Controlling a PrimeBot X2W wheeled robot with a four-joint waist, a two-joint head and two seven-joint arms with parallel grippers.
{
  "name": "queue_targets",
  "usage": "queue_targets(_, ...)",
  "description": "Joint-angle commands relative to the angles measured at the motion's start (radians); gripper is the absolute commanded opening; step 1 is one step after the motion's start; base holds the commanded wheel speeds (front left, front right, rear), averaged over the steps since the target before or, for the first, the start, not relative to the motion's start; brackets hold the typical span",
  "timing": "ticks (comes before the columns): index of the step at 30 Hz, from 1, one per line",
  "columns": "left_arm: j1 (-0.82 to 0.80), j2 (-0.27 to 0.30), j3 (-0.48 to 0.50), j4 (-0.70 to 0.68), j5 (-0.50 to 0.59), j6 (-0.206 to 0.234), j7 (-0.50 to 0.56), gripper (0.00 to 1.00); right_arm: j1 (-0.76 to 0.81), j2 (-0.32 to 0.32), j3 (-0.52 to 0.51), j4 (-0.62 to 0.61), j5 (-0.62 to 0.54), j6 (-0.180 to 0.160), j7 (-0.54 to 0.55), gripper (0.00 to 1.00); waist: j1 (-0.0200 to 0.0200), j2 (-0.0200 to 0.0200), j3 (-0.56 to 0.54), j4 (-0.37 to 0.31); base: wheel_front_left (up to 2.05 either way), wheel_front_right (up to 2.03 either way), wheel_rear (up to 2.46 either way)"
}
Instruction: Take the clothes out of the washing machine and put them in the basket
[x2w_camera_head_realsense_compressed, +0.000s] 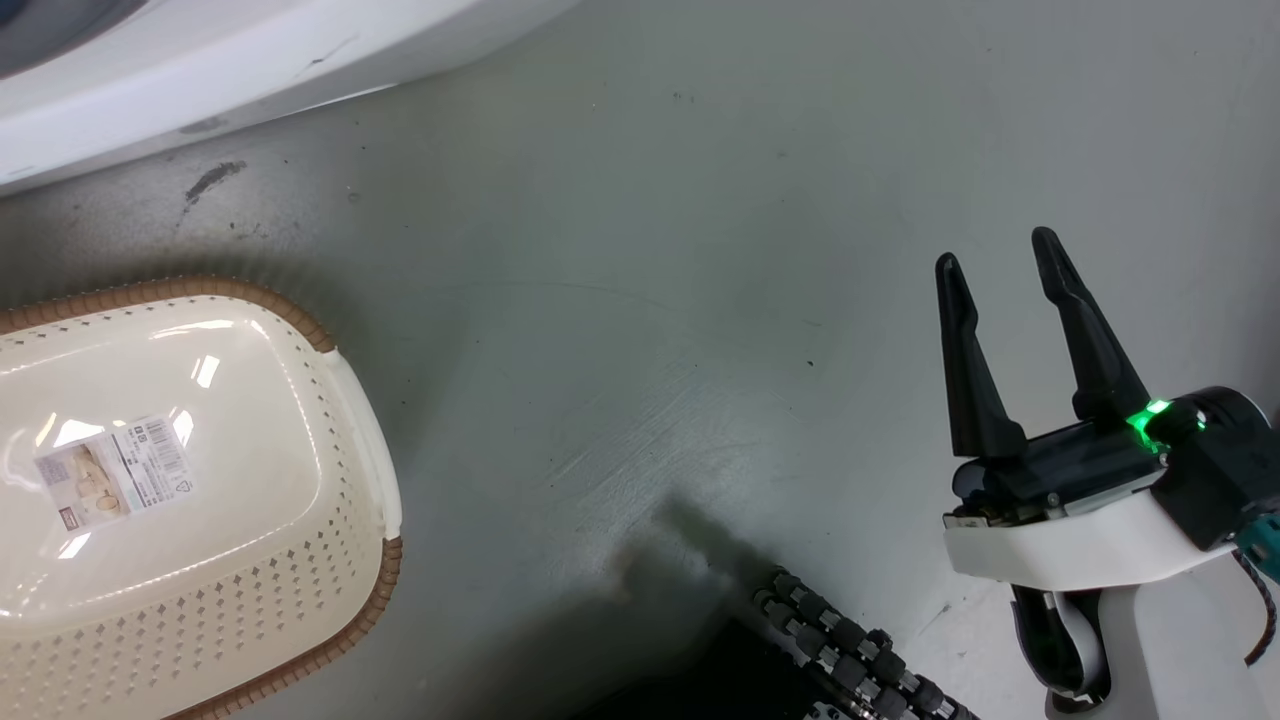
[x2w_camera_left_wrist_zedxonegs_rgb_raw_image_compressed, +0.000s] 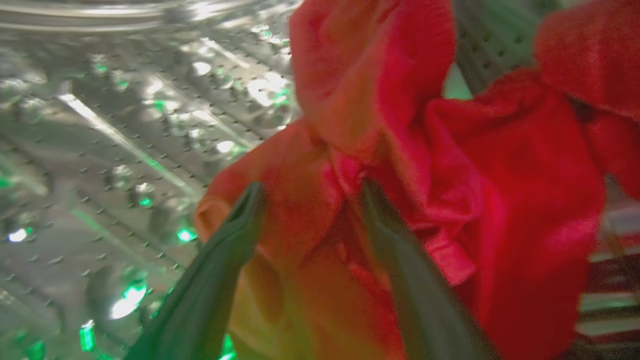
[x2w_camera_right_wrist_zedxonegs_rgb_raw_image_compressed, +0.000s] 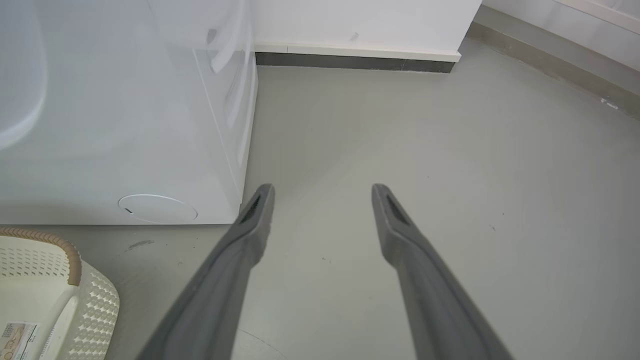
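"Red fabric, soft and crumpled — the garment (x2w_camera_left_wrist_zedxonegs_rgb_raw_image_compressed: 500, 175) lies bunched in the steel drum (x2w_camera_left_wrist_zedxonegs_rgb_raw_image_compressed: 125, 150) of the washing machine (x2w_camera_right_wrist_zedxonegs_rgb_raw_image_compressed: 125, 125), not lifted out."

"Where is the left gripper (x2w_camera_left_wrist_zedxonegs_rgb_raw_image_compressed: 310, 192)?"

"Inside the drum. Its 2 fingers (x2w_camera_left_wrist_zedxonegs_rgb_raw_image_compressed: 215, 280) stand spread with a fold of the garment between them. I see no pinch, so I'd call it released, straddling the cloth."

"And the right gripper (x2w_camera_head_realsense_compressed: 996, 250)?"

"Spread wide too and holding nothing. It hovers over the bare grey floor (x2w_camera_head_realsense_compressed: 650, 300), well apart from the machine's front."

"So which step is this?"

"Step 1, by my reading: getting hold of the clothes inside the drum. The basket (x2w_camera_head_realsense_compressed: 250, 610) stands on the floor just before the machine's lower front edge. In its bottom I see a paper label (x2w_camera_head_realsense_compressed: 115, 468) and no cloth."

"Next move?"

"Likely the left fingers should close firmly on that fold, deep enough that the soft cloth doesn't slip. Then the arm draws back out of the drum without snagging — and swings over the basket before letting go. Another red fold hangs at the upper right of the left wrist view; whether that makes 1 garment or 2, I can't tell."
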Motion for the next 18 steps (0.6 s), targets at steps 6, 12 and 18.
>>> queue_targets(6, 0.01, 0.011, -0.021, 0.063, -0.01, 0.005, 0.009, 1.0, 0.007, 0.002, -0.005, -0.009, 0.014, -0.001, -0.002, 1.0, -0.0001, 0.0, 0.024, 0.01, 0.0, 0.0, 0.0)
queue_targets(12, 0.014, 0.002, -0.035, 0.097, -0.022, 0.005, -0.011, 0.0, 0.007, 0.002, 0.006, -0.019, 0.024, -0.001, -0.002, 1.0, -0.0001, 0.0, 0.031, 0.017, 0.0, 0.0, 0.0)
queue_targets(18, -0.002, -0.002, -0.041, 0.095, -0.035, 0.003, -0.067, 0.0, -0.012, 0.002, 0.017, -0.016, 0.014, -0.001, -0.002, 1.0, -0.0001, 0.0, 0.026, 0.017, 0.0, 0.0, 0.0)
